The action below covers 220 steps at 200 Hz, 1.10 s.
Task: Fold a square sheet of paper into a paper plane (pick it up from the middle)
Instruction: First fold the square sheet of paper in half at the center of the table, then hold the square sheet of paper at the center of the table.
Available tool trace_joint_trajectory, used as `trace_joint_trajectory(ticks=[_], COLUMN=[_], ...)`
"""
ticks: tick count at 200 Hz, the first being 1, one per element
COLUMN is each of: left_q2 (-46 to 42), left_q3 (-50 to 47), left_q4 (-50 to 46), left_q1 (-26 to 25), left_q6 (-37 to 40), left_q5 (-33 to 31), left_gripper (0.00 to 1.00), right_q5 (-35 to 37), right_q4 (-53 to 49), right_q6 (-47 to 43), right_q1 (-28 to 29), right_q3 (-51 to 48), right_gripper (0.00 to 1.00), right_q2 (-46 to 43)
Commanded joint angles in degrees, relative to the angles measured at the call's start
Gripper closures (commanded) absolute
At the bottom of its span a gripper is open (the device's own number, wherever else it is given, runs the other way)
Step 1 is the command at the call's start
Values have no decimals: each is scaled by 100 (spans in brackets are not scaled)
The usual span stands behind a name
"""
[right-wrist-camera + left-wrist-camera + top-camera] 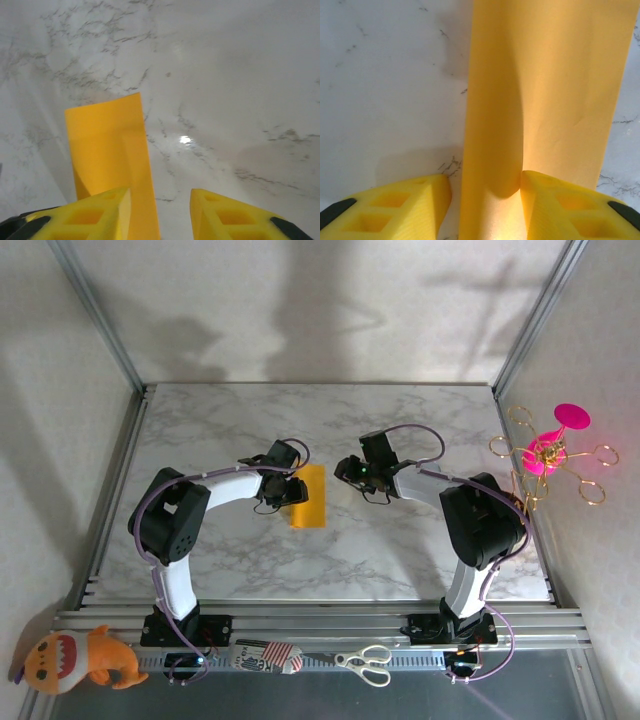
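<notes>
The square sheet of paper is orange-yellow and lies on the marble table as a narrow upright strip, folded over. In the left wrist view the paper has a raised rolled fold running between my fingers. My left gripper straddles that fold at the strip's left edge. Its right finger touches the fold, and its left finger stands a little off it. My right gripper is open just right of the strip, its left finger over the paper. The paper plane is out of view.
A pink and gold wire stand sits at the table's right edge. On the front rail lie an orange plush toy, a striped pouch and scissors. Metal frame posts rise at the back corners.
</notes>
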Motion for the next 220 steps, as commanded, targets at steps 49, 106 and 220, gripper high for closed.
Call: trace_joint_trajectory(ticks=[49, 106, 220], left_q2=[715, 772, 846], left_q3=[-354, -398, -389], left_q4=[-94, -76, -67], left_q1=[10, 14, -3], left_q6=[10, -103, 27], left_q5=[-489, -549, -453], left_gripper=[55, 56, 54], right_q5=[-1030, -1305, -1395], right_q4=[416, 211, -210], right_q6=[-238, -301, -576], right_q1=[145, 269, 317], right_q3=[234, 527, 876], right_gripper=[78, 85, 85], right_q2=[388, 787, 1057])
